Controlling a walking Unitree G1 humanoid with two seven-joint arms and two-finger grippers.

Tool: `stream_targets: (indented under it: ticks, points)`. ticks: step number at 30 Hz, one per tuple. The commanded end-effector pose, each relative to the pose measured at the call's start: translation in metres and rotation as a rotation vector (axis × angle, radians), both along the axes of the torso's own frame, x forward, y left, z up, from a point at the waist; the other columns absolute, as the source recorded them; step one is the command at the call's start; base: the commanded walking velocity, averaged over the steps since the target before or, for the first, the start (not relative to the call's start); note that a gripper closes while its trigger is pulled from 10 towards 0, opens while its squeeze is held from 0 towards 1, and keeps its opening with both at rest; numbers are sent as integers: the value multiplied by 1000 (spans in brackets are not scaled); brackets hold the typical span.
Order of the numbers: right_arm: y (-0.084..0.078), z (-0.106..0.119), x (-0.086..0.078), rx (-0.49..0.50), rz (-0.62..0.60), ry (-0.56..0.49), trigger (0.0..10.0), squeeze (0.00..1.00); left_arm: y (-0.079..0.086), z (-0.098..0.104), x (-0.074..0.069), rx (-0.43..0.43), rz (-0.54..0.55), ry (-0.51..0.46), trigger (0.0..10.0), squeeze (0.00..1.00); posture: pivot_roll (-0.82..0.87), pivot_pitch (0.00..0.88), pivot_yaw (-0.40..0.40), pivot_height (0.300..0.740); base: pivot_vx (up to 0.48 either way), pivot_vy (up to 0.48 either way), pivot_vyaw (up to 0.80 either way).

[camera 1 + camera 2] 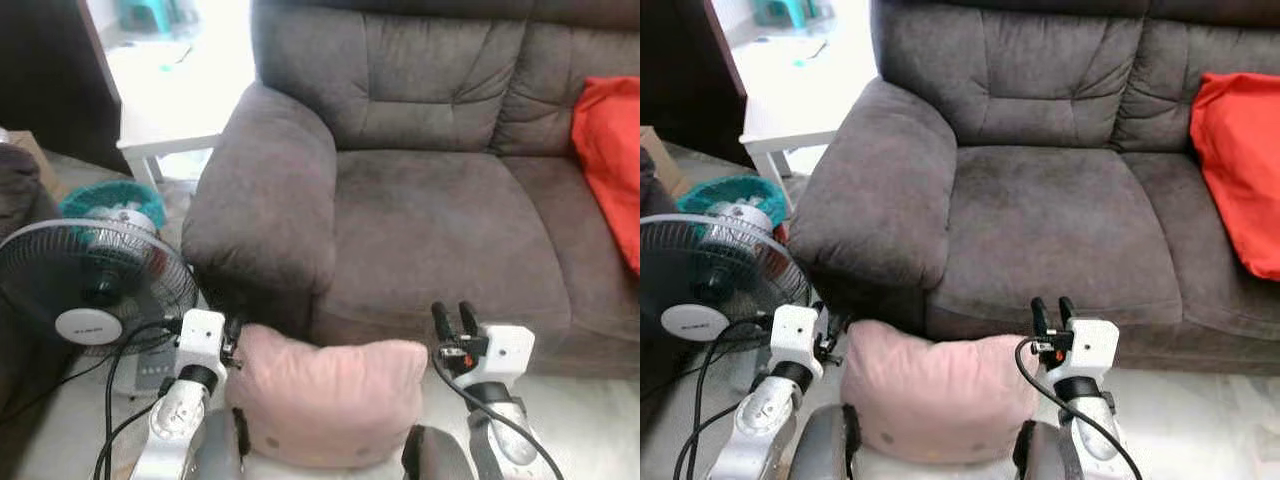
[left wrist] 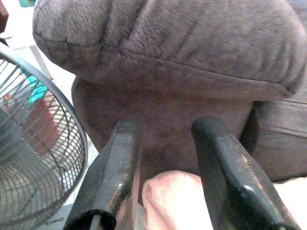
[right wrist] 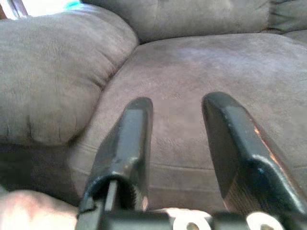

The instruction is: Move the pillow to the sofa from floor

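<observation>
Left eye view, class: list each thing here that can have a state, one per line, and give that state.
pink pillow: off the sofa seat, pressed between the two hands.
left hand: open, at the pillow's left corner.
right hand: open, beside the pillow's right edge.
sofa: near seat bare.
red cushion: lying on the sofa.
fan: upright; running or not, cannot tell.

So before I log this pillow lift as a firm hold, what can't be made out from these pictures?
- Pink pillow: its underside is out of sight in the head view.
- Left gripper: fingertips hidden behind the pillow's corner; contact unclear.
- Right gripper: whether its arm presses the pillow cannot be told.
- Fan: base hidden by cables.
</observation>
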State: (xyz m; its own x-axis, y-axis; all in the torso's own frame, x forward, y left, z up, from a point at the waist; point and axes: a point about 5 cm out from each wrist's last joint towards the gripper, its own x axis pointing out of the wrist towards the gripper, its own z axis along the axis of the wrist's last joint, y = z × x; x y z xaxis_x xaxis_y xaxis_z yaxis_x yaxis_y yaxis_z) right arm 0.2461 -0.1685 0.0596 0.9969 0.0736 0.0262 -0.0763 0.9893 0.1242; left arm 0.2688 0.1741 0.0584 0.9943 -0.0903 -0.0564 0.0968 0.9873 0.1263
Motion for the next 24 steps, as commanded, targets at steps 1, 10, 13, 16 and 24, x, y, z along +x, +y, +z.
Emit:
stream_targets:
  ticks: [1, 10, 13, 16, 24]
  points:
    - [-6, -1, -2, -7, -16, 5, 10000, 0, -2, 2, 0, -8, -4, -6, 10000, 0, 81, 27, -51, 495, 266, 0, 0]
    - [-5, -1, -1, -6, -14, 3, 10000, 0, -3, 1, 0, -6, -8, -3, 10000, 0, 82, 25, -51, 495, 266, 0, 0]
    - [-6, -1, 0, -7, -14, 3, 10000, 0, -3, 1, 0, -5, -9, -3, 10000, 0, 82, 23, -51, 495, 266, 0, 0]
    - [-6, -1, 0, -7, -15, 2, 10000, 0, -3, 1, 0, -4, -12, -2, 10000, 0, 82, 21, -50, 495, 270, 0, 0]
    - [-5, -1, 0, -5, -13, 1, 10000, 0, -4, 1, 1, -1, -16, -3, 10000, 0, 83, 22, -50, 495, 271, 0, 0]
